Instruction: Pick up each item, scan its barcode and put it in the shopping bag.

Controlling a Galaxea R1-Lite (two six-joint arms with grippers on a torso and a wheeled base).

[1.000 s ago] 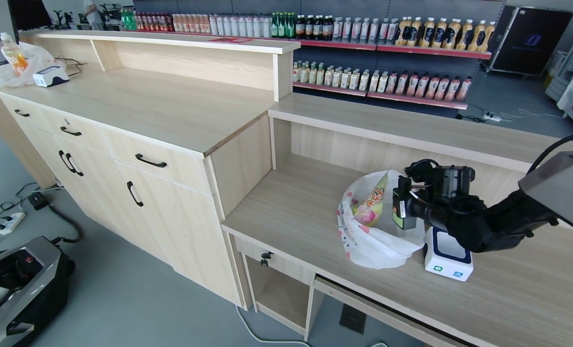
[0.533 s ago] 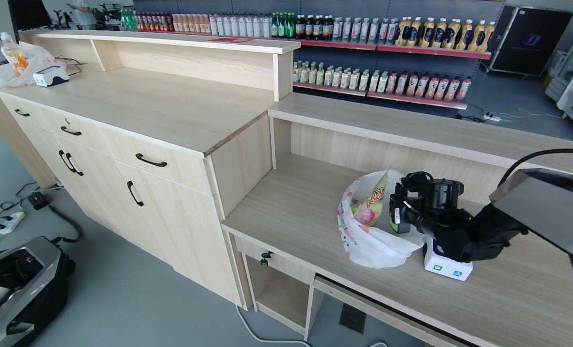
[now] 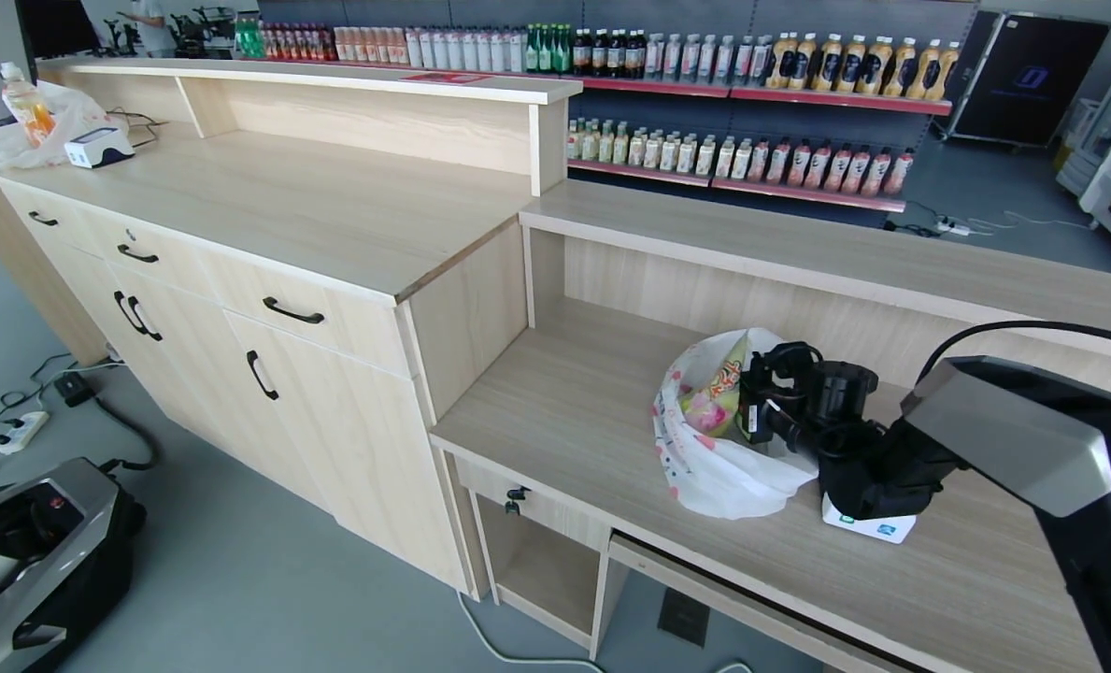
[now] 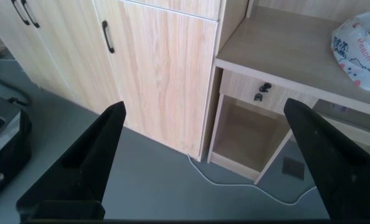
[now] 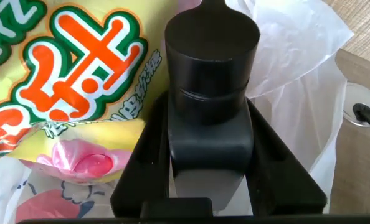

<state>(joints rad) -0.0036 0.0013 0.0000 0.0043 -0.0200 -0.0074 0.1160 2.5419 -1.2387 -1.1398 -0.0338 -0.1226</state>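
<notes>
Two hands are in view, well apart from each other. The left hand [image 4: 203, 106] hangs out in front of the counter, over the grey floor [image 4: 141, 180]. Its two dark fingers [image 4: 79, 168] are spread wide with nothing between them. Ahead of it stands a pale wooden cupboard door [image 4: 160, 68].

Farther off to that hand's right, the white shopping bag [image 3: 705, 477] sits on the low tabletop [image 3: 564, 411] with its mouth open. A yellow and green snack packet [image 3: 721, 388] leans inside the bag, just to the left of the right hand.

The right hand [image 3: 762, 411] is at the bag's mouth, pointing only slightly downward into it. Its fingers [image 5: 141, 162] are pressed against both sides of a dark bottle [image 5: 211, 56] with a black cap. The bottle stands upright in the grip. The snack packet lies close against one side of it and the bag's thin white plastic is bunched on the other. Whether the bottle's base rests on anything cannot be told.

Behind this hand, under its wrist and partly hidden by the arm, a small white scanner [image 3: 877, 531] sits on the tabletop just beside the bag.
</notes>
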